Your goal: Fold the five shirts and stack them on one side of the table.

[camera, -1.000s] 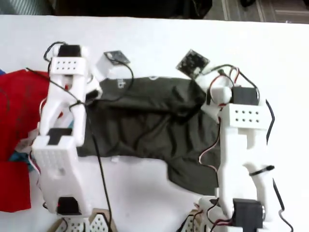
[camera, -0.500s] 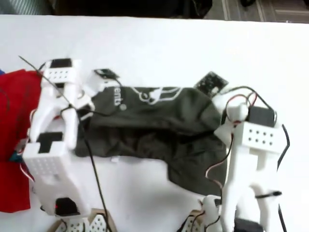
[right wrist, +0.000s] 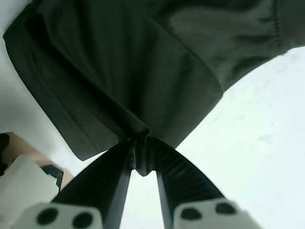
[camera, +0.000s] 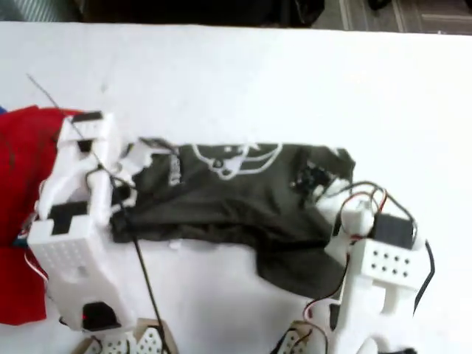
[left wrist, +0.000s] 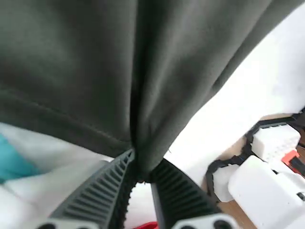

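Observation:
A dark olive shirt (camera: pixel 236 199) with a white print lies across the middle of the table, its far edge folded toward the arms. My left gripper (camera: pixel 140 158) is shut on the shirt's left end; in the left wrist view the cloth (left wrist: pixel 143 71) is pinched between the black ribbed fingers (left wrist: pixel 105 191). My right gripper (camera: pixel 313 177) is shut on the shirt's right end, and the right wrist view has the hem (right wrist: pixel 138 143) clamped between its fingers (right wrist: pixel 171 171). A red shirt (camera: pixel 22 192) lies at the table's left edge.
The white table (camera: pixel 295 81) stretches bare beyond the shirt. Both white arm bases (camera: pixel 147 341) stand at the near edge, with loose cables across the left arm. A bit of teal cloth (left wrist: pixel 14 162) lies beside the left gripper.
Both grippers have pulled back toward the arm bases with the shirt's far edge, folding it over so the white print now faces up. The shirt looks narrower.

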